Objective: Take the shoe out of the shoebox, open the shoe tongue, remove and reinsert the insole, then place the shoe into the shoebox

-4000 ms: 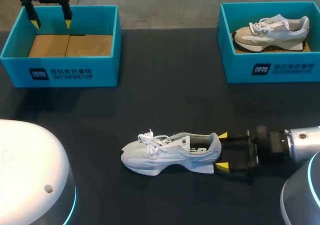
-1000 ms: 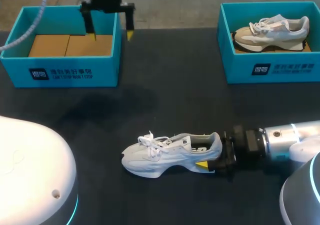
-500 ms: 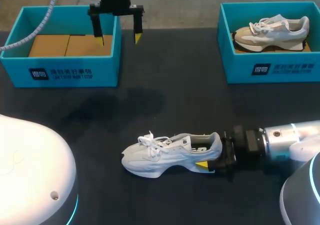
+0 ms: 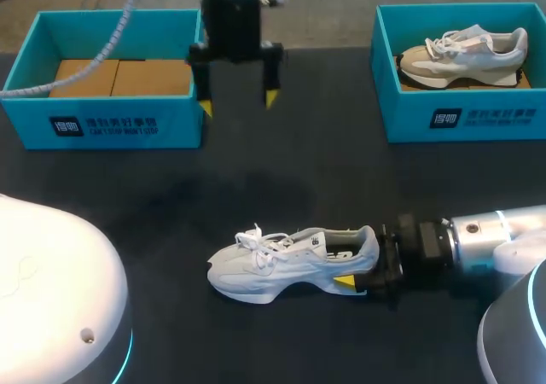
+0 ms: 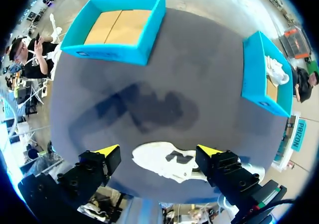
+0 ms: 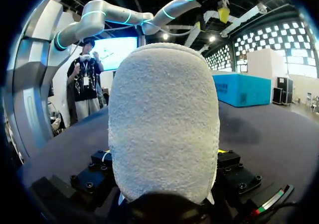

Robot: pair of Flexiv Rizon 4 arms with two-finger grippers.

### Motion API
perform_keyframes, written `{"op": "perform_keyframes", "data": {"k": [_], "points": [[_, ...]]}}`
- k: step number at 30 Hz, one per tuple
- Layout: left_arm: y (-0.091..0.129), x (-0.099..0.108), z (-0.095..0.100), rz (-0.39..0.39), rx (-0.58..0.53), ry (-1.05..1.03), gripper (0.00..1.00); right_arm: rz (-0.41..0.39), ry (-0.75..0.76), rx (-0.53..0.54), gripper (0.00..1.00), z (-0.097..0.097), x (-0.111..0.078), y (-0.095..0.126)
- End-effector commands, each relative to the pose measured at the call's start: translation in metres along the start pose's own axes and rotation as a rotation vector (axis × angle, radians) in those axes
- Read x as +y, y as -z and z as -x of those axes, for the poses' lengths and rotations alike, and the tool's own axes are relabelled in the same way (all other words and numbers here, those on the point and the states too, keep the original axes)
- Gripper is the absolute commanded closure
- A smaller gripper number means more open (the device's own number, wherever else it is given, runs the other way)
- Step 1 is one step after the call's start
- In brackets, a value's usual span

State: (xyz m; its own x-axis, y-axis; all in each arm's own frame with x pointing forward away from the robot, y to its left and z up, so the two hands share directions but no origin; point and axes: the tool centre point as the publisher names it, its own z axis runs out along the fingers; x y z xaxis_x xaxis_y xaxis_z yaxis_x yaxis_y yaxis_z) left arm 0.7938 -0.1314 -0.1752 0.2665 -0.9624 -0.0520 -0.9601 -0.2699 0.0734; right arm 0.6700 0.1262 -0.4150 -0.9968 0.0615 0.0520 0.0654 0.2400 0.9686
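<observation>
A white shoe (image 4: pixel 286 263) lies on its sole on the dark table, toe to the left. My right gripper (image 4: pixel 357 269) is shut on its heel; one yellow tip shows on the near side, the other is hidden behind the shoe. In the right wrist view the fuzzy white heel (image 6: pixel 164 119) sits between the black fingers (image 6: pixel 234 173). My left gripper (image 4: pixel 238 103) hangs open and empty above the table, just right of the empty teal shoebox (image 4: pixel 102 111). Its own view looks down on the shoe (image 5: pixel 167 162) ahead of its open gripper (image 5: pixel 158 151).
A second teal shoebox (image 4: pixel 461 119) at the back right holds a beige and white shoe (image 4: pixel 465 53). The empty box (image 5: pixel 107 52) has a brown cardboard floor. Bare dark tabletop lies between the boxes and the white shoe.
My left gripper has moved from over the empty box's left part out over the table, rightward and nearer. The right arm has moved up to the shoe and its gripper has closed on the heel; the shoe has stayed in place.
</observation>
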Motion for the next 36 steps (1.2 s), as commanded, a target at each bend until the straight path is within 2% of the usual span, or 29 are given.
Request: {"op": "perform_keyframes", "data": {"k": [1,4,19,22,27,36], "points": [[-0.002,0.025,-0.011,-0.006,0.019,0.040,0.00,-0.003,-0.001,-0.002,1.00,0.001,-0.002,0.000],[-0.002,0.037,-0.016,-0.006,0.017,0.061,0.00,-0.003,-0.001,-0.002,1.00,0.001,-0.002,0.000],[-0.002,0.037,-0.016,-0.006,0.017,0.061,0.00,-0.003,-0.001,-0.002,1.00,0.001,-0.002,0.000],[-0.009,0.049,-0.027,0.000,0.013,0.043,0.00,-0.003,-0.001,-0.002,1.00,0.001,-0.002,0.000],[-0.028,0.072,-0.038,-0.002,0.028,-0.118,0.00,-0.003,-0.001,-0.002,1.00,0.001,-0.002,0.000],[-0.059,0.098,-0.060,0.018,-0.005,-0.330,0.00,-0.003,-0.001,-0.002,1.00,0.001,-0.002,0.000]]}}
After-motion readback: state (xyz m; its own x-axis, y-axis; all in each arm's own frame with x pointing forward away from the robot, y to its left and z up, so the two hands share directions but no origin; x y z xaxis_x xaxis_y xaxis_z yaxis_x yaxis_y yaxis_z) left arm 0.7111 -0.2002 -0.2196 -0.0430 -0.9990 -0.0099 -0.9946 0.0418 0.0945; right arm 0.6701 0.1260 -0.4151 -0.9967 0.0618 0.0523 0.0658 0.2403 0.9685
